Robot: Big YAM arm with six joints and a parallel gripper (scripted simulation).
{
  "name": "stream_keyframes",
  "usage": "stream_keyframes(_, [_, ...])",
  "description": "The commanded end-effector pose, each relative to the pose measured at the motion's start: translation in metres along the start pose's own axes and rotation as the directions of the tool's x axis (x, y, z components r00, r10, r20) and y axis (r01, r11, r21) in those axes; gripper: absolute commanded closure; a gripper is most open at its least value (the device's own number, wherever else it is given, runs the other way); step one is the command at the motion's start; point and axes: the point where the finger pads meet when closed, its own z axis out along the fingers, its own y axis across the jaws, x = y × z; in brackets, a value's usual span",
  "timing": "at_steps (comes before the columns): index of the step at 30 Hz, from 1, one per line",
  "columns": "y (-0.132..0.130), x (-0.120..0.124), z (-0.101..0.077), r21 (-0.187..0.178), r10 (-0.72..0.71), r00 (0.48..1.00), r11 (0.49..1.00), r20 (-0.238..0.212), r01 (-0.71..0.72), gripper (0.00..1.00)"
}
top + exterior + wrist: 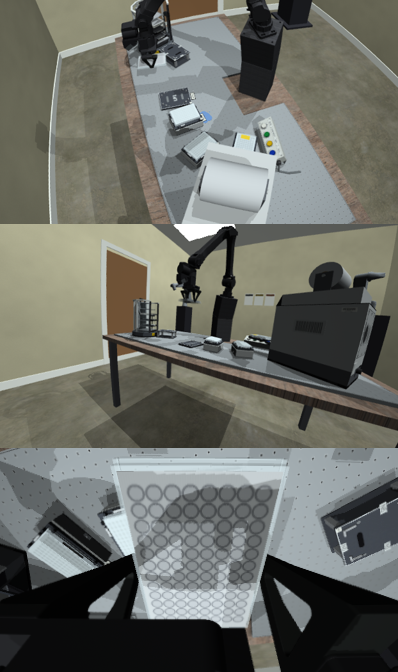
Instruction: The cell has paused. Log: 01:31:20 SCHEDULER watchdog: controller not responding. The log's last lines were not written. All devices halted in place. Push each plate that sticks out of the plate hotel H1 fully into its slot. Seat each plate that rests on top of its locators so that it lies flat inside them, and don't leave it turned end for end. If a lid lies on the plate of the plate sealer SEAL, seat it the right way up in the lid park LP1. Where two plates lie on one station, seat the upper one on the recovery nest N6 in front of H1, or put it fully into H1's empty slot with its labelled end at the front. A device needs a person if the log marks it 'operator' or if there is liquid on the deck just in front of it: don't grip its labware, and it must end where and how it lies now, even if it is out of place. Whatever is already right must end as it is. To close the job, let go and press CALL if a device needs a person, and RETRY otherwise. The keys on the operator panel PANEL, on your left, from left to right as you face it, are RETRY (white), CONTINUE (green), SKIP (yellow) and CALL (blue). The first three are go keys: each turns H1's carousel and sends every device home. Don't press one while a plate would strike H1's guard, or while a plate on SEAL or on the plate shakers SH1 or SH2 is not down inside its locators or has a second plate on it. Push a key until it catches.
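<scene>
— Where is the gripper [150,62] now?

— High above the far left end of the table [307,198], just in front of the plate hotel H1 [145,301]. In the exterior view it hangs well above the deck.

— And the fingers?

— They stand wide, one on each long side of a clear plate [200,523] with rows of rings. The piece is held between them, flat, in the air. I cannot tell whether it is a plate or a lid.

— What is below it?

— The dark nest [176,52] is just to the right of the gripper. In the wrist view this nest [360,538] lies to the right of the held piece and apart from it.

— Anything else on the deck?

— A blue puddle [206,116] touches the right side of a station with a white plate [183,116] near the middle. The key panel [278,145] is far to the right.
</scene>
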Motion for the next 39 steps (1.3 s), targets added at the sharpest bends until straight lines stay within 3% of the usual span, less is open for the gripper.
stream_keyframes(1, [-0.018, -0.021, -0.005, -0.001, 0.072, 0.997, 0.997, 0.022, -0.072, 0.16])
stream_keyframes(8, [-0.043, -0.019, -0.005, -0.004, 0.300, 0.954, 0.954, 0.022, -0.300, 0.16])
stream_keyframes(13, [-0.053, -0.018, -0.005, -0.006, 0.376, 0.927, 0.927, 0.021, -0.376, 0.16])
stream_keyframes(39, [-0.135, -0.011, -0.006, -0.004, 0.355, 0.934, 0.935, 0.023, -0.355, 0.16])
